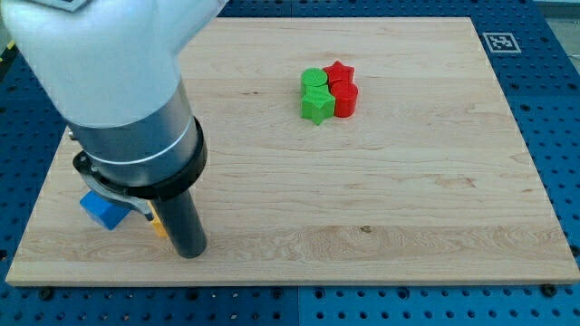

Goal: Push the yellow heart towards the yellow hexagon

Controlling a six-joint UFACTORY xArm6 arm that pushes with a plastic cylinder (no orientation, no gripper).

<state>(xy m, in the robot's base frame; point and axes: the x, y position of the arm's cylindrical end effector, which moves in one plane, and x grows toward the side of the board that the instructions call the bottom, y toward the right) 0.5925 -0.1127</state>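
My arm carries no gripper, only the dark rod, so there is nothing to open or close; the rod comes down at about seven o'clock on the wooden board [381, 226] and my tip [189, 254] meets the wood near the board's front edge, about a third of the way across from the view's left side. Just at nine o'clock of the tip, touching or nearly touching the rod, a small sliver of yellow-orange block [158, 224] peeks out from behind it; I judge this to be one of the yellow pieces, but its shape is hidden, so I cannot tell whether it is the heart or the hexagon, and the other yellow piece does not show at all, probably behind the arm's bulk. A blue block [102, 211] sits further toward nine o'clock, partly under the arm's collar. Well apart, toward one o'clock, a tight cluster holds a green round block [314, 80], a green star [316, 106], a red star [339, 71] and a red block [345, 98], all touching. I judge the task to be in its contact stage, with the tip beside the yellow piece. The next move calls for confirming which yellow piece this is, then placing the tip on its far side from the target and pushing slowly, clear of the blue block.
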